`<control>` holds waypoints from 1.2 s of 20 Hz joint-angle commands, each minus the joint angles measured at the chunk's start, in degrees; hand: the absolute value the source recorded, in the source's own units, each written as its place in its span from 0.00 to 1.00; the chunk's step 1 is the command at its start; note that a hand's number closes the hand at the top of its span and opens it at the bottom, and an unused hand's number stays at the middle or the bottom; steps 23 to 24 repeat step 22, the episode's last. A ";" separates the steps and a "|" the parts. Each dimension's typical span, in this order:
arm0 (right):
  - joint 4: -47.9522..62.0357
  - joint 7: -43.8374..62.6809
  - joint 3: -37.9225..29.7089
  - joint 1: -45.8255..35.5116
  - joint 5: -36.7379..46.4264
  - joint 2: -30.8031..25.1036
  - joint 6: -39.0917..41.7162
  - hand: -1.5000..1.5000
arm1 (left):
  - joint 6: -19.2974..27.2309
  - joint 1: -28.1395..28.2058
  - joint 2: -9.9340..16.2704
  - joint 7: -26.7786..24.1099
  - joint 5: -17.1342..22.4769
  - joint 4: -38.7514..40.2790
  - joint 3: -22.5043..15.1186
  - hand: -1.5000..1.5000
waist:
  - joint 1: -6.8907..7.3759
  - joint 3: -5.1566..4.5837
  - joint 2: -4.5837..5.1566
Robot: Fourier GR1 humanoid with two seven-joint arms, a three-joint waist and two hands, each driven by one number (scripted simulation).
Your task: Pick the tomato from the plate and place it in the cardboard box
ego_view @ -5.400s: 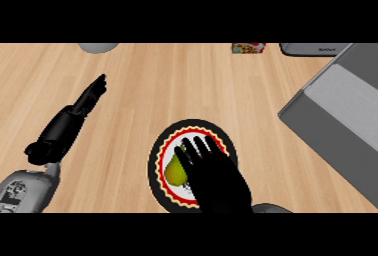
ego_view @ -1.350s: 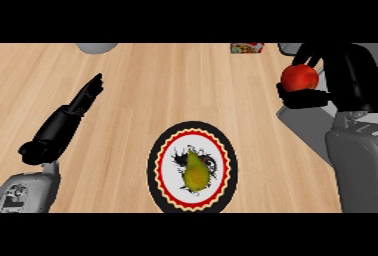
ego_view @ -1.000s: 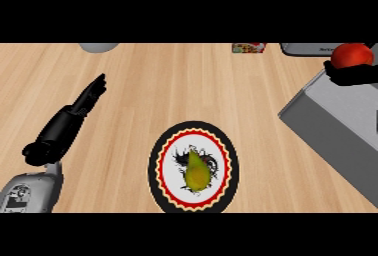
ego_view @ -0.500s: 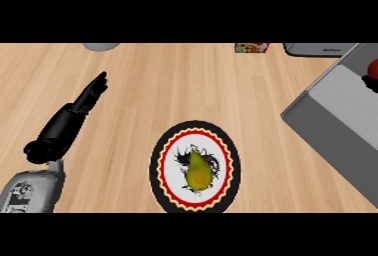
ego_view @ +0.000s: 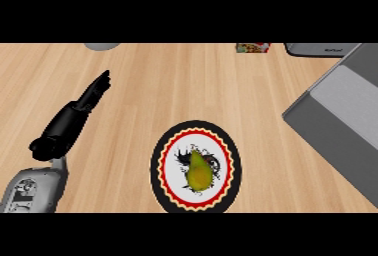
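Gone from view since half a second ago is the red tomato that showed at the right edge above the grey box — neither it nor the right hand appears anywhere now, so where the tomato lies cannot be told from this view. Nothing else has shifted: the left hand [ego_view: 76, 116] rests where it was on the left of the wooden counter [ego_view: 192, 85], its fingers straight and pressed together, pointing up and slightly right, holding nothing. Its grey forearm [ego_view: 33, 187] enters from the lower left corner.

Right of that hand, well apart from it, sits the round plate [ego_view: 164, 165] with a black rim, a red scalloped ring and a white middle. On it lies a yellow-green pear [ego_view: 197, 171], upright in the view, over a dark pattern on the plate's face.

Further right, the grey box [ego_view: 341, 115] takes up the right edge, set at an angle, its inner floor lighter than its walls; what it holds is not visible. Along the top edge stand a grey round object [ego_view: 102, 46], a small colourful packet [ego_view: 252, 47] and a dark grey appliance [ego_view: 317, 49], each cut off by the frame.
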 commanded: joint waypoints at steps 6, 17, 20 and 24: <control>9.02 -18.63 -2.72 -1.87 -4.32 -2.12 -0.14 0.00 | 1.15 2.96 -1.36 -3.27 -2.19 0.77 -1.45 0.50 | -0.09 0.05 -0.09; 18.77 -9.10 -33.27 -8.67 -32.45 -2.73 0.16 0.00 | 0.40 1.32 -1.12 -0.22 -0.51 -0.31 -0.35 0.50 | -0.90 0.09 -0.20; 21.52 -10.43 -35.47 -6.95 -34.35 -7.02 0.91 0.00 | -0.65 -0.01 -0.44 0.12 0.52 -0.04 0.47 0.50 | -0.03 0.17 0.29; 22.27 -13.96 -35.94 -5.38 -34.66 -7.45 -0.62 0.00 | 0.70 -1.32 -1.76 -1.18 -1.01 1.57 -0.68 0.50 | 0.49 0.23 0.68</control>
